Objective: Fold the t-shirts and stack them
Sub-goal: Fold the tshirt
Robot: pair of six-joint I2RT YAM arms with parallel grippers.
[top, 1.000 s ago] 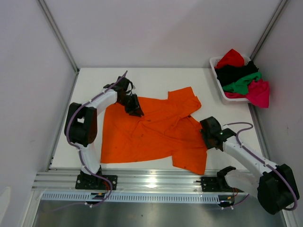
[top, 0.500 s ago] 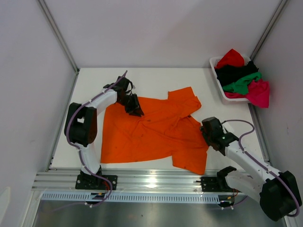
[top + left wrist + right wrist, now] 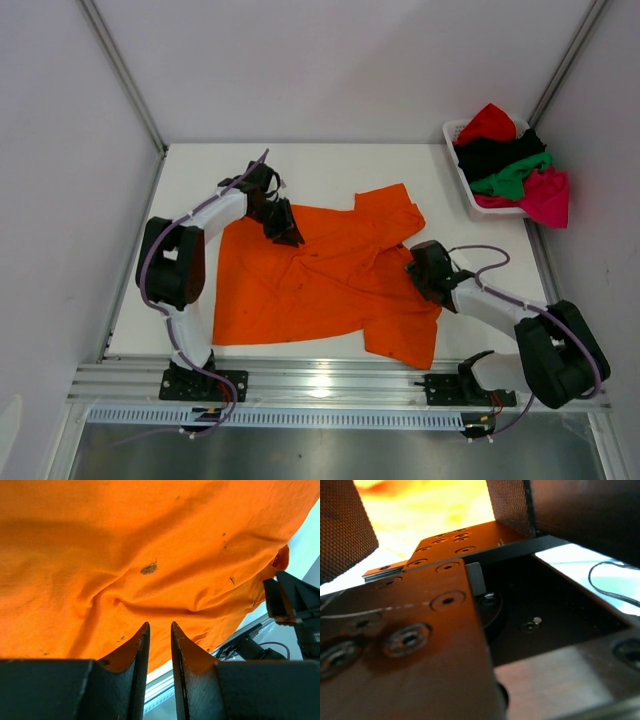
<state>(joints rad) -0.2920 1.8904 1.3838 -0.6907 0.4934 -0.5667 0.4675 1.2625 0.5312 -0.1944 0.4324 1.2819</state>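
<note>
Only overhead: basket (image 3: 452, 131), perhaps four t-shirts (image 3: 508, 166).

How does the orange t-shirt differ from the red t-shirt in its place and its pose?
The orange t-shirt lies spread out, wrinkled, on the table; the red t-shirt sits bunched on top of the pile in the basket. The left end effector hovers above the orange t-shirt; no end effector touches the red t-shirt. Both are plain, of one colour, and not yet folded.
</note>
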